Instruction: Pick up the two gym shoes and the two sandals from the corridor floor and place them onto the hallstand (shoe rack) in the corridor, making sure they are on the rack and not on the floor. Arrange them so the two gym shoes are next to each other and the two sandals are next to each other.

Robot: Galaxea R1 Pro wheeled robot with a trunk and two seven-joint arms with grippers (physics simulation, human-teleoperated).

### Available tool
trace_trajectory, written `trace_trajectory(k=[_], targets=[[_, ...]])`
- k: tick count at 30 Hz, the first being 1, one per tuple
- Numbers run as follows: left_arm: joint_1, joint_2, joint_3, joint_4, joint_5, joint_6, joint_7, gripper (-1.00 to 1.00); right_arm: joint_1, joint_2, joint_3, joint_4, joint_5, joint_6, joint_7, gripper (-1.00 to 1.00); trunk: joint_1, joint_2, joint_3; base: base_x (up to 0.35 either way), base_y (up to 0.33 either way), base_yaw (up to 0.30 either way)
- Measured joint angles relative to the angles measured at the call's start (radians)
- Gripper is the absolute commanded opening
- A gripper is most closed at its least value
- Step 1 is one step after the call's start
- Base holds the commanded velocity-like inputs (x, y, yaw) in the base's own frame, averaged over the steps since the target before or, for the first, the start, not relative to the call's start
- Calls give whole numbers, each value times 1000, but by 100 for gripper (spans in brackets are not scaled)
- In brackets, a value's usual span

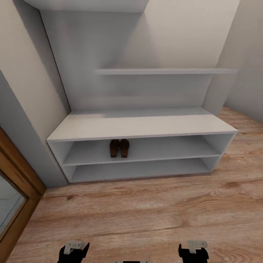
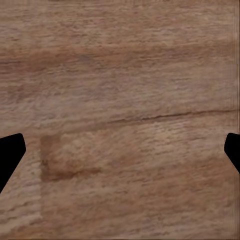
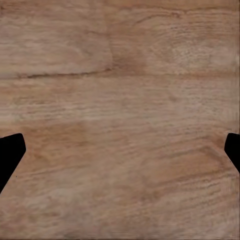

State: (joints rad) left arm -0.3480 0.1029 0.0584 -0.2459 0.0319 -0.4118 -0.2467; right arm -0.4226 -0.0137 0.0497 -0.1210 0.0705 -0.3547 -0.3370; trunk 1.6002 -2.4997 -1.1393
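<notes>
Matt grained wood floor (image 1: 146, 215); smooth matt pale hallstand (image 1: 138, 126).

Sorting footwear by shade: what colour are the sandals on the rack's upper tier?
Dark brown, side by side: the pair of flat leather sandals, clearest in the head view.

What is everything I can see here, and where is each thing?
Dark brown leather sandals: two, side by side on the upper tier of the rack.
Pale grey-white hallstand shoe rack: one, against the wall, two open tiers, flat top.
Grey-white wall shelves: two, staggered above the rack.
Brown wooden door frame: one, beside the rack.
Light brown wood-plank corridor floor: in front of the rack.
Left gripper: black, open, over bare floor.
Right gripper: black, open, over bare floor.
</notes>
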Motion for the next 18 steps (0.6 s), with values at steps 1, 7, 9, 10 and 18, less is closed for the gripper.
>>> trace_trajectory(k=[1,7,9,10,18], targets=[[0,0,0,0,0,0,1,100,0,-3,0,0,0,0,0,100,0,0,0,0,0,-293],[0,0,0,-1,0,0,1,100,0,-7,0,0,-1,-7,0,100,-4,7,3,0,0,-297],[0,0,0,-1,0,0,1,100,0,-8,-1,0,-1,-11,0,100,-11,21,9,0,0,-299],[0,0,0,-1,0,0,1,100,0,-9,-1,0,-1,-14,0,100,-15,28,12,0,0,-300],[0,1,1,0,0,1,5,100,0,-37,-2,-3,-71,-34,-2,100,-46,84,38,0,0,-300]])
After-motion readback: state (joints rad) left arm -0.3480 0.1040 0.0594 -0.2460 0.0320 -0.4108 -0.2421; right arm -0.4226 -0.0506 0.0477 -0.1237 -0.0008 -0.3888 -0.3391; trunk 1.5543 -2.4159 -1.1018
